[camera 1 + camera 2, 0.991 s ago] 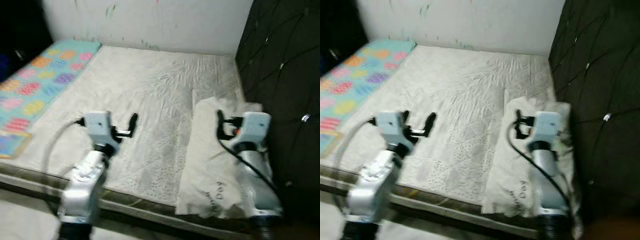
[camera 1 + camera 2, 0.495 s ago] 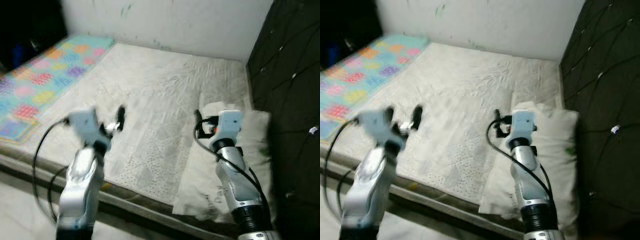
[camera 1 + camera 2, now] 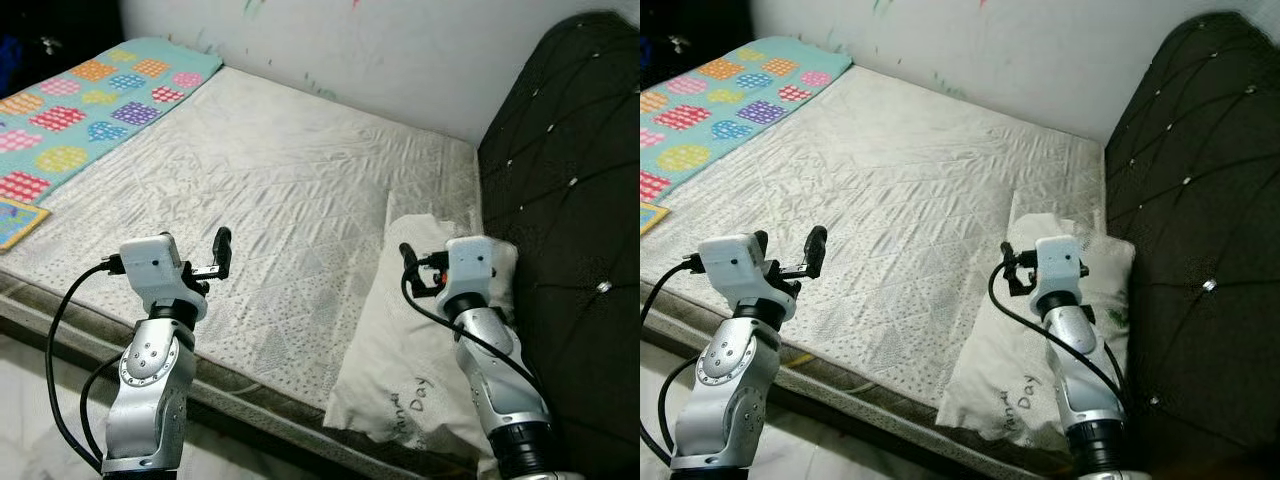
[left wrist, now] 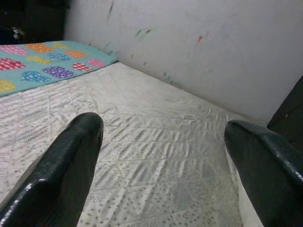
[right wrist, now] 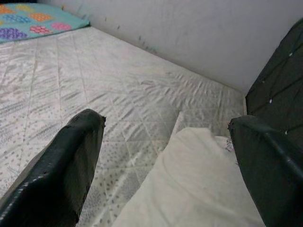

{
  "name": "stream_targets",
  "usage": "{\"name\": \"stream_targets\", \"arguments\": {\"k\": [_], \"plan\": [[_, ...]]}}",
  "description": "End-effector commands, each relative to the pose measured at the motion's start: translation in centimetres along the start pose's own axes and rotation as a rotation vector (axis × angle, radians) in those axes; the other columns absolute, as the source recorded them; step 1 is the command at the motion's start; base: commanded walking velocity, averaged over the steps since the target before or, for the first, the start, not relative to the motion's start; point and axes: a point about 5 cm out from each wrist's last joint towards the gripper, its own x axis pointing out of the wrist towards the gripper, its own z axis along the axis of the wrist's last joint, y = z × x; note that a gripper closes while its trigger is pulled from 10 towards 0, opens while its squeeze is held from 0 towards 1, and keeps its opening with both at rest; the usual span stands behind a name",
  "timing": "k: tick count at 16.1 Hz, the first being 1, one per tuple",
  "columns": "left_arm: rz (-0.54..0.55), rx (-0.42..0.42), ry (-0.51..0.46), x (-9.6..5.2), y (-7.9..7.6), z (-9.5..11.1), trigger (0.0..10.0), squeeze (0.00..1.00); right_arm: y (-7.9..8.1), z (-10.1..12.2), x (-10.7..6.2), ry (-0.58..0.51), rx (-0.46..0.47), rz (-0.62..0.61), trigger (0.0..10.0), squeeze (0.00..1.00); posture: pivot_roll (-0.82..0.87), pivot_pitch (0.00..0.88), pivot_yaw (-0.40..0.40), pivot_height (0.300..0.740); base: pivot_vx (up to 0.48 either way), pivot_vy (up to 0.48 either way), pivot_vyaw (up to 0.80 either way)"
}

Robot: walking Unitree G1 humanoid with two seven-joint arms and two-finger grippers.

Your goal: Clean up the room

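- Pillow (image 3: 400,360) lies at the mattress (image 3: 290,200) edge beside the dark headboard (image 3: 560,200); part hidden behind the right arm.
- We find the right gripper (image 5: 165,156) spread wide above it, empty.
- Left gripper (image 4: 161,156) likewise wide, empty, over the mattress.

White quilted bed (image 3: 300,190) across the middle of the frame. Colourful patterned mat (image 3: 75,110) along its upper left. Dark tufted headboard (image 3: 570,200) down the right side, studded with buttons. White wall (image 3: 400,50) along the top, smudged with small green and red marks. Pale floor (image 3: 30,400) at lower left, below the bed's edge.
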Motion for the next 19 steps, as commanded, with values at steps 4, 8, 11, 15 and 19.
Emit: {"name": "stream_targets", "arguments": {"k": [4, 8, 11, 15, 19], "plan": [[-0.022, 0.058, 0.035, 0.0, 0.6, -0.8, 10.0, 0.0, -1.3, 0.3, -1.1, -0.037, 0.031, -0.082, 10.0, 0.0, 0.0, 0.0, 0.0, 0.74, 0.0, 0.0, 0.0], [-0.077, 0.091, 0.048, -0.4, 0.5, -0.3, 10.0, 0.0, 0.8, 1.0, -1.4, -0.055, 0.071, -0.027, 10.0, 0.0, -0.02, 0.0, 0.033, 0.74, 0.0, 0.0, 0.0], [-0.038, 0.067, 0.009, 0.3, 0.3, 0.1, 10.0, 0.0, 0.7, 1.2, -1.5, -0.053, 0.068, -0.011, 10.0, 0.0, -0.03, 0.0, -0.015, 0.74, 0.0, 0.0, 0.0], [0.039, 0.038, -0.009, -0.3, 1.5, 0.7, 10.0, 0.0, 0.6, 2.2, -1.0, -0.065, 0.064, 0.022, 10.0, 0.0, -0.01, 0.0, -0.041, 0.74, 0.0, 0.0, -0.1], [0.012, 0.022, 0.038, -0.9, 1.3, 0.2, 10.0, 0.0, 0.9, 1.7, -1.2, -0.038, 0.076, 0.016, 10.0, 0.0, 0.0, 0.0, -0.029, 0.74, 0.0, 0.0, -0.8]]}}
